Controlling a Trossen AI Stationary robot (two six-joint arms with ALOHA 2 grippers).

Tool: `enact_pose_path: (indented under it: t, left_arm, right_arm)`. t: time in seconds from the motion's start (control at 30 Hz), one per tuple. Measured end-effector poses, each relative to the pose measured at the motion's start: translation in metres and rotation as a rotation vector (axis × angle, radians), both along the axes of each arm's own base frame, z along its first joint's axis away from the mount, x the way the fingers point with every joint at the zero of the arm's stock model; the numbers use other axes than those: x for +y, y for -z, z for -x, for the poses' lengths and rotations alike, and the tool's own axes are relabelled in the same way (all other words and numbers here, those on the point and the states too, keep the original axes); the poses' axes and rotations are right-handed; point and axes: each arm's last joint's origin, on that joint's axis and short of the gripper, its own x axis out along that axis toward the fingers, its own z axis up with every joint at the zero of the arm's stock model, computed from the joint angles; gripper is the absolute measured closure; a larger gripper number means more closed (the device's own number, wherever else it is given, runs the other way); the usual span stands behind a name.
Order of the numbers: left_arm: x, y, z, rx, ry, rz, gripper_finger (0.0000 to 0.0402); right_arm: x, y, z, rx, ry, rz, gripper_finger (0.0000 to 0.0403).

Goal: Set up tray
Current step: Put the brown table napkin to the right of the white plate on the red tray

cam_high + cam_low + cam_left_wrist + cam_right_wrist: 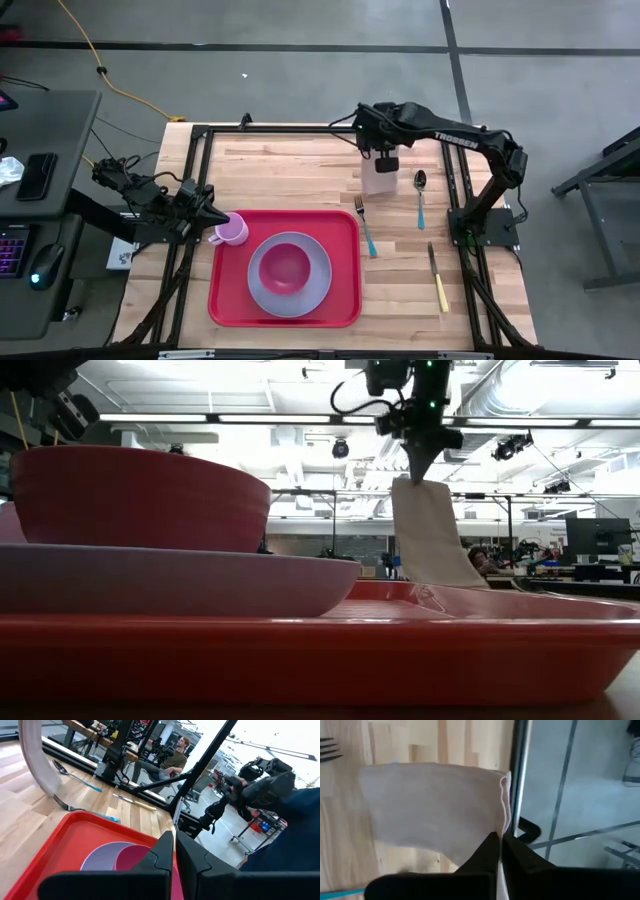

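Observation:
The red tray lies at the table's near middle. It carries a grey plate with a pink bowl in it, and a pink cup in its far left corner. My right gripper hangs over the table beyond the tray's far right corner, shut on a tan napkin. The napkin also shows in the low view. My left gripper waits at the table's left, level and shut, its tips over the cup. It does not touch the cup. My right gripper pinches the napkin's hemmed edge near an upper corner between its two fingers. It comes from above, slanting down. The napkin hangs slack below the fingers. The tray's rim hides its lower end in the low view.
A fork and a spoon, both blue-handled, lie right of the tray. A yellow-handled knife lies nearer the front right. The black frame runs round the table's edges. Bare wood lies beyond the tray.

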Motion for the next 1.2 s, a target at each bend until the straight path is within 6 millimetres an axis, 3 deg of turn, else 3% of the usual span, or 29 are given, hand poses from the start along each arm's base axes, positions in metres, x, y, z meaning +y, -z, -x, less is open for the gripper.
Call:
enact_pose_path:
  t: [0.37,0.97,1.2]
  left_arm:
    - [0.0,0.0,0.0,-0.001,-0.001,-0.003,0.0353]
    - [0.0,0.0,0.0,0.0,-0.004,-0.003,0.0353]
    - [0.0,0.0,0.0,0.0,-0.004,-0.003,0.0353]
  right_arm:
    - [0.016,-0.023,-0.008,-0.02,-0.069,0.087,0.0403]
    - [0.042,-0.028,-0.021,0.008,-0.14,0.261,0.0403]
    - [0.054,-0.062,-0.023,-0.092,-0.15,0.327,0.0403]
